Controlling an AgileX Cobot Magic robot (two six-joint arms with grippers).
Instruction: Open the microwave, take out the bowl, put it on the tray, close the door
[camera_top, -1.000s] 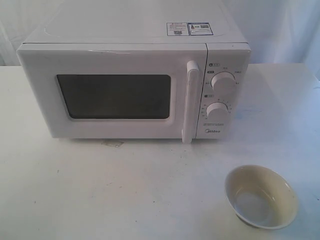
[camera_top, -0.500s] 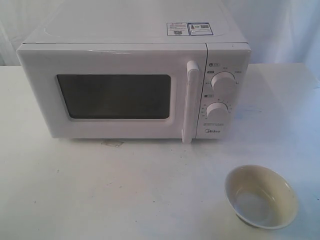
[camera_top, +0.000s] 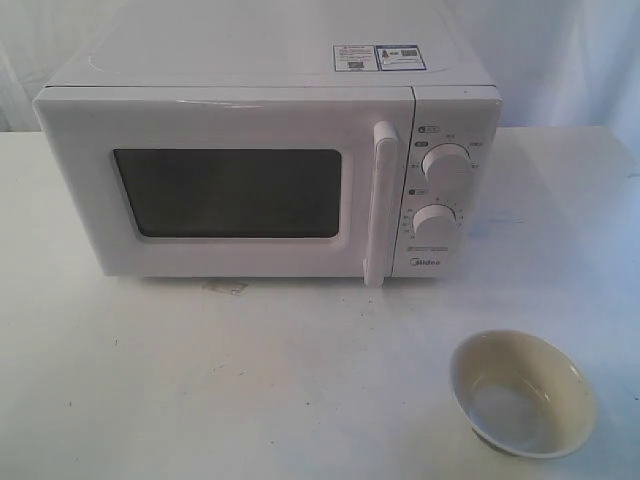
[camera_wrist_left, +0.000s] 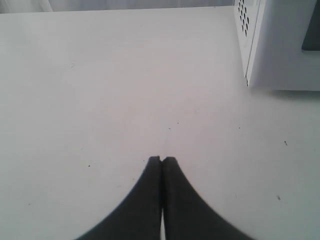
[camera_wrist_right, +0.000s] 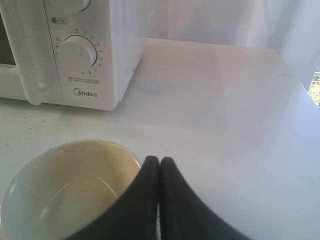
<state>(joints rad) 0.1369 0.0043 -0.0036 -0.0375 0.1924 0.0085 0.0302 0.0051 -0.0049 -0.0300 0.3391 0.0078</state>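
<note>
The white Midea microwave (camera_top: 270, 170) stands at the back of the table with its door (camera_top: 225, 190) closed and the white bar handle (camera_top: 380, 205) upright. The cream bowl (camera_top: 522, 393) sits on the table at the front right, empty and upright; no tray shows under it. Neither arm appears in the exterior view. My left gripper (camera_wrist_left: 162, 160) is shut and empty above bare table, beside the microwave's vented side (camera_wrist_left: 272, 45). My right gripper (camera_wrist_right: 159, 161) is shut and empty, its dark fingers overlapping the bowl (camera_wrist_right: 65, 192) in the right wrist view. The microwave's dials (camera_wrist_right: 77, 51) lie beyond.
A white table (camera_top: 250, 380) carries everything, with a small stain (camera_top: 225, 288) in front of the microwave. White curtains (camera_top: 560, 50) hang behind. The table's far edge (camera_wrist_right: 295, 75) shows in the right wrist view.
</note>
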